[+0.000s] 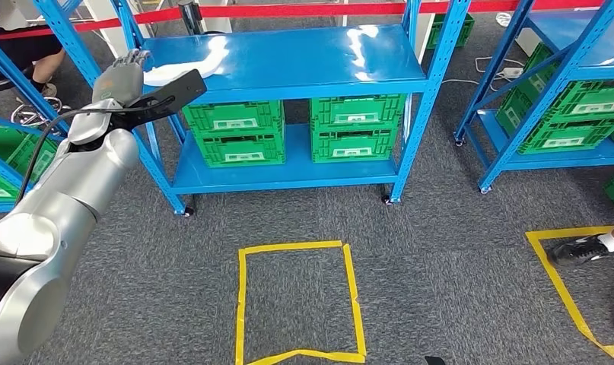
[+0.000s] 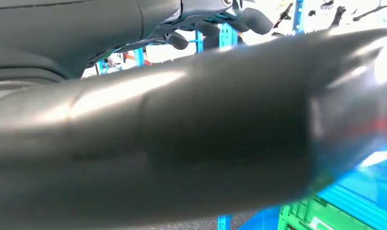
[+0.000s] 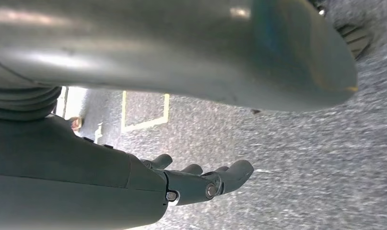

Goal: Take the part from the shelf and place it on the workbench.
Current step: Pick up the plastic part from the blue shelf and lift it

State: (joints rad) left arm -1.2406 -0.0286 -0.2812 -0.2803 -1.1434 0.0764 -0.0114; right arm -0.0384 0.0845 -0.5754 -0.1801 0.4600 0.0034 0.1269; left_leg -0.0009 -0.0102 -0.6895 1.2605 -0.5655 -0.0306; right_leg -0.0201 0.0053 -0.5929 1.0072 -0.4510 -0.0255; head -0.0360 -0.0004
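— The shelf (image 1: pixel 288 57)?
— Blue painted metal, its top board glossy with white glare. The crates (image 1: pixel 235 133) under it are green ribbed plastic.
— And the floor (image 1: pixel 440 266)?
— Rough grey carpet, matt, marked with yellow tape (image 1: pixel 243 304). The left arm (image 1: pixel 52 220) is smooth satin silver.

No text, brand, number or sign can be read in any of the views. The green crates (image 1: pixel 236 134) on the lower level of the blue shelf (image 1: pixel 288 57) each carry a pale label on the front (a small white rectangle, its print too small and blurred to make out). The same kind of pale label sits on the green crates (image 1: pixel 585 114) in the neighbouring rack to the right, equally unreadable.
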